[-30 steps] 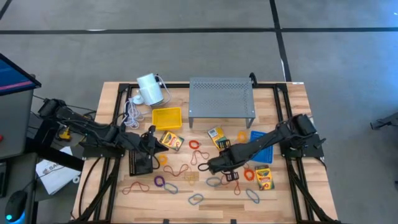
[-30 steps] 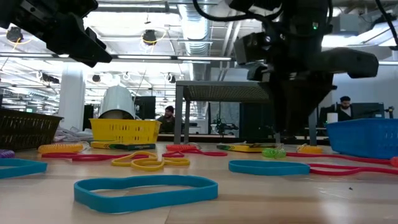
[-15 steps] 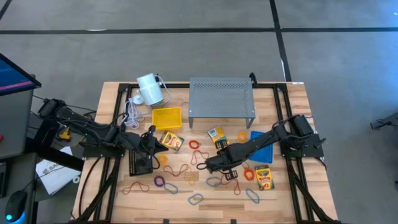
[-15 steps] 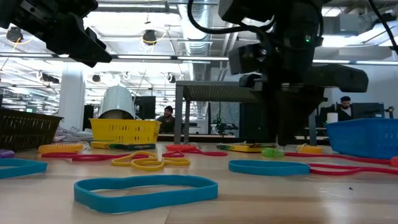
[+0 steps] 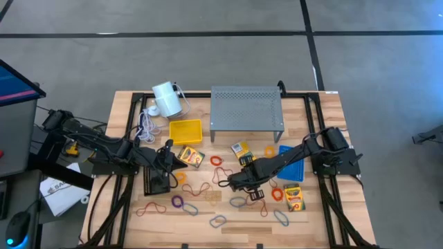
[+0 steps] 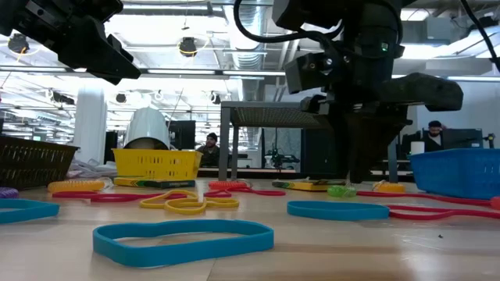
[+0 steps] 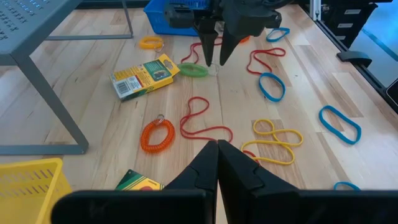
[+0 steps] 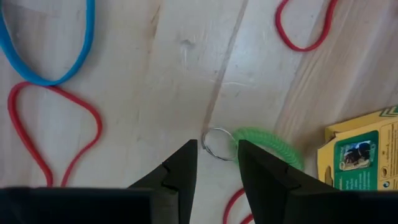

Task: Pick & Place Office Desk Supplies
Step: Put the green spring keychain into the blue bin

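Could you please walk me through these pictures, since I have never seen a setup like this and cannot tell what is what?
It is a robot with two dark arms at a wooden table. One picture looks straight down, one looks level across the tabletop, and two come from cameras on the arms' wrists.

The right gripper points down at the table, its fingers open either side of a small metal ring on a green coil band. Nothing is held.

The left gripper is shut and empty, waiting over the table's left side.

Rubber bands lie scattered with crayon boxes, a yellow tray, a blue basket and a grey perforated shelf.
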You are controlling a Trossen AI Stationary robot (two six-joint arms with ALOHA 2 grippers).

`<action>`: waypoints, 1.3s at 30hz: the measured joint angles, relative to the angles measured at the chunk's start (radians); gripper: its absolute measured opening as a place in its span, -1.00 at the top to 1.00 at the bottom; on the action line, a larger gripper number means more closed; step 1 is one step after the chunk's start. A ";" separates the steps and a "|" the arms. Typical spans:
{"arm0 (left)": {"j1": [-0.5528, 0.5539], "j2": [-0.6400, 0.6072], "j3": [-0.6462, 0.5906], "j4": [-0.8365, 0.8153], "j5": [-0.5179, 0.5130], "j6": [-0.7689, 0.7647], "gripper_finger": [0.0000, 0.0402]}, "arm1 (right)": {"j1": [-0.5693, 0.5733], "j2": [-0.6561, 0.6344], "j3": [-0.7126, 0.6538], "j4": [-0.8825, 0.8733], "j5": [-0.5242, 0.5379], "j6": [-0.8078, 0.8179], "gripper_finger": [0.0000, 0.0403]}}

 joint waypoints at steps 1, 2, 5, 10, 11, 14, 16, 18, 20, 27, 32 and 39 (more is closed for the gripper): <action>0.000 0.000 0.000 0.000 0.000 0.000 0.99 | 0.000 0.000 0.000 0.000 0.000 0.000 0.44; 0.000 0.000 0.000 0.000 0.000 0.000 0.99 | 0.000 0.000 0.000 0.000 0.000 0.000 0.44; 0.000 0.000 0.000 0.000 0.000 0.000 0.99 | 0.000 0.000 0.000 0.000 0.000 0.000 0.44; 0.000 0.000 0.000 0.000 0.000 0.000 0.99 | 0.001 -0.001 -0.008 0.005 -0.003 0.000 0.44; 0.000 0.000 0.000 0.000 0.001 0.000 0.99 | 0.003 -0.002 -0.016 0.003 -0.003 0.000 0.44; 0.000 0.000 0.000 0.000 0.001 0.000 0.99 | 0.010 -0.002 -0.035 -0.007 -0.002 0.000 0.44; 0.000 0.000 0.000 0.000 0.001 0.000 0.99 | 0.016 -0.002 -0.041 -0.006 -0.002 -0.001 0.44; 0.000 0.000 0.000 0.000 0.001 0.000 0.99 | 0.018 -0.002 -0.044 0.003 0.009 -0.004 0.44; 0.000 0.000 0.000 0.000 0.001 0.000 0.99 | 0.018 -0.002 -0.044 0.010 0.031 -0.008 0.44; 0.000 0.000 0.000 0.002 0.001 0.000 0.99 | 0.015 -0.002 -0.044 0.008 0.052 -0.010 0.44; 0.000 0.000 0.000 0.002 0.001 0.000 0.99 | 0.014 -0.002 -0.044 0.016 0.052 -0.030 0.44; 0.000 0.000 0.000 0.002 0.001 0.000 0.99 | -0.004 -0.002 -0.044 0.042 0.050 -0.037 0.44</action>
